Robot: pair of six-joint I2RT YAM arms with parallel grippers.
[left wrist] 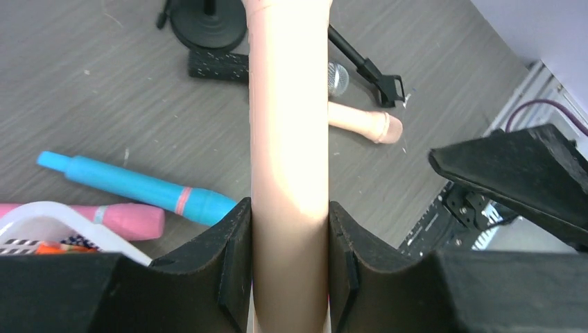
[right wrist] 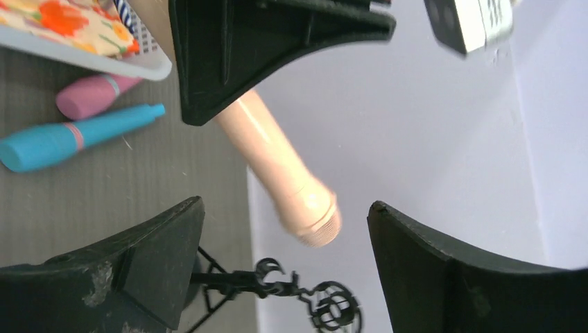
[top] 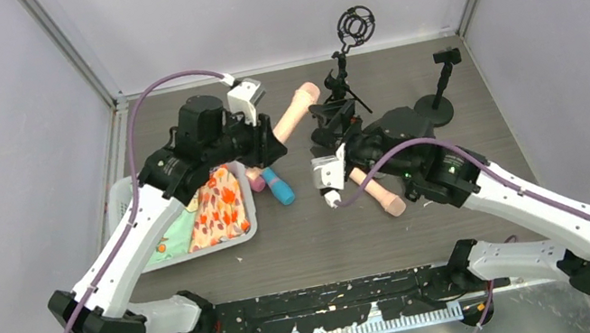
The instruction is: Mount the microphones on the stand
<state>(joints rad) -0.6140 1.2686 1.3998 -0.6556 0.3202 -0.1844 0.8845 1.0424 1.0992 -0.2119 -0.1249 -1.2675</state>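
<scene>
Grey bench (top: 306, 247); left gripper (left wrist: 290, 270) clamps a peach microphone (left wrist: 290, 125), right gripper (right wrist: 286, 267) gapes empty; align the microphone squarely with the stand (top: 340, 76).

No word, brand or number can be read. A white label (right wrist: 482, 21) up and right of the peach microphone (right wrist: 277, 165) bears dark marks, too blurred to make out.

The peach microphone (left wrist: 290, 139) looks like smooth plastic with a soft sheen, and the pads (left wrist: 232, 267) on the left gripper (left wrist: 290, 208) are matt black, kinda scuffed. Table (left wrist: 104, 104) is matt grey wood-grain, and the black microphone (left wrist: 218, 64) has a rough speckled body.
</scene>
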